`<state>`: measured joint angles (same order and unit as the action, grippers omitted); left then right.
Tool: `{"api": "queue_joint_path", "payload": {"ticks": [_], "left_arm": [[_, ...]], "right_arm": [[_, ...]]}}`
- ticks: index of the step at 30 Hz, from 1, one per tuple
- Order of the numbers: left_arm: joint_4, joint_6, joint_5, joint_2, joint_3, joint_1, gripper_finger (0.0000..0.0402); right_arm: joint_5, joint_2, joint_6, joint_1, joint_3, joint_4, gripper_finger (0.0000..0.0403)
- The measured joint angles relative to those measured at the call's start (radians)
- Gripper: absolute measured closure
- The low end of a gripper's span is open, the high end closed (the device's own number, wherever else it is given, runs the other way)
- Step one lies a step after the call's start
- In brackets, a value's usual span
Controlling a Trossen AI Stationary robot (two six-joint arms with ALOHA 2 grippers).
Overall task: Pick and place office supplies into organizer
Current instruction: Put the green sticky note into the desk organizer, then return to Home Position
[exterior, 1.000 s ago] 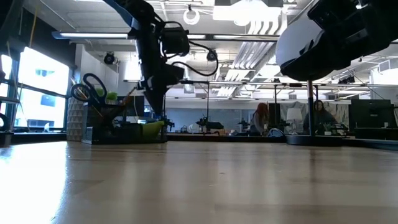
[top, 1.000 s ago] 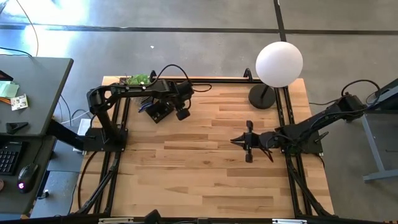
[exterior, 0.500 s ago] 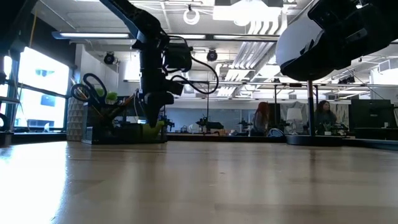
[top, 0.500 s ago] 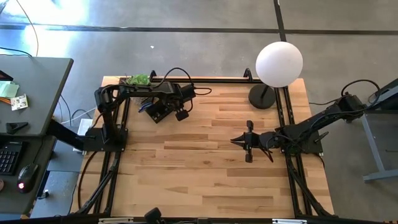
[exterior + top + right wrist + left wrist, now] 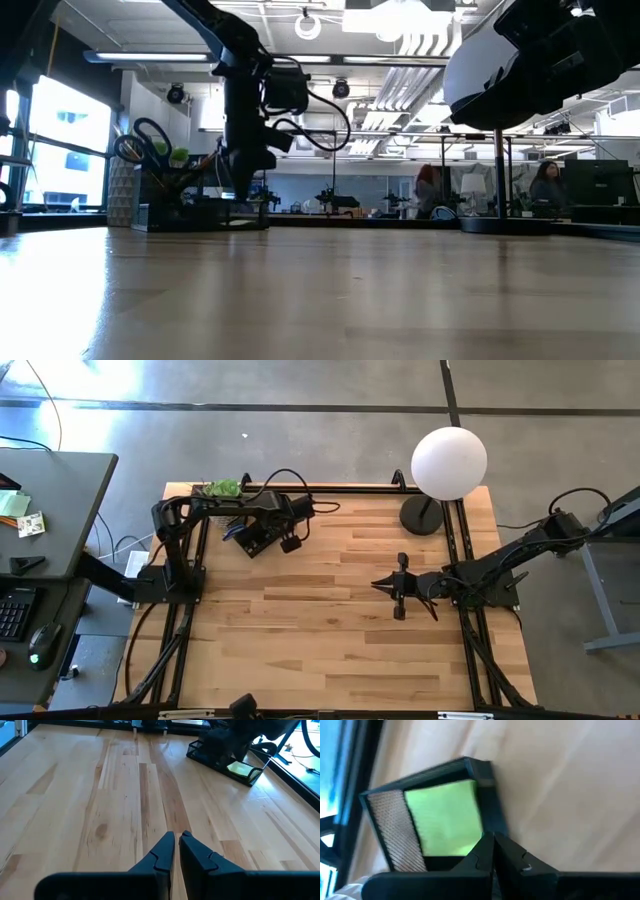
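The dark mesh organizer [image 5: 248, 538] stands at the table's far left. The yellow-green sticky pad [image 5: 445, 817] lies flat in one of its compartments and also shows in the right wrist view [image 5: 239, 768]. Blue-handled scissors [image 5: 148, 140] stand upright in the organizer [image 5: 185, 208]. My left gripper [image 5: 493, 836] is shut and points down over the organizer [image 5: 486, 795], its tips at the pad's corner beside the wall. My right gripper [image 5: 177, 836] hovers shut over bare wood at the table's right [image 5: 379, 585], holding nothing. My left gripper comes steeply from above with shut fingers [image 5: 482, 852]. Their tips stand at the sticky pad's corner [image 5: 476, 832], beside the organizer's wall. I cannot tell whether they touch the pad. The pad lies flat on the compartment floor.
A white globe lamp [image 5: 449, 463] on a black round base [image 5: 422, 515] stands at the far right corner. A small green plant [image 5: 222, 488] sits behind the organizer. Bare wood spreads over the table's middle and near side.
My left gripper has sunk toward the organizer and tipped steeper, staying shut. In the low view the yellow-green pad showed above the organizer's rim beside the fingers; now it has dropped below the rim and no longer shows there.
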<state>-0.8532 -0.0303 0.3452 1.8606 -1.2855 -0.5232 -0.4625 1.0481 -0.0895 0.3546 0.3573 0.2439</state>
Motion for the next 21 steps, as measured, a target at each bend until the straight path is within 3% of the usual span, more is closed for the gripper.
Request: {"api": "queue_joint_path", "payload": {"ticks": [13,16,21], "left_arm": [[-0.197,0.026,-0.021,-0.015,-0.239,0.035,0.0401],[-0.123,0.049,-0.037,-0.081,-0.251,0.082,0.0401],[0.089,0.097,-0.159,-0.252,-0.168,0.182,0.0401]], "right_arm": [[-0.012,0.000,-0.044,0.000,0.000,-0.024,0.0383],[-0.085,0.000,-0.051,0.003,0.000,0.005,0.0382],[-0.225,0.000,-0.094,0.025,-0.004,0.016,0.0384]]}}
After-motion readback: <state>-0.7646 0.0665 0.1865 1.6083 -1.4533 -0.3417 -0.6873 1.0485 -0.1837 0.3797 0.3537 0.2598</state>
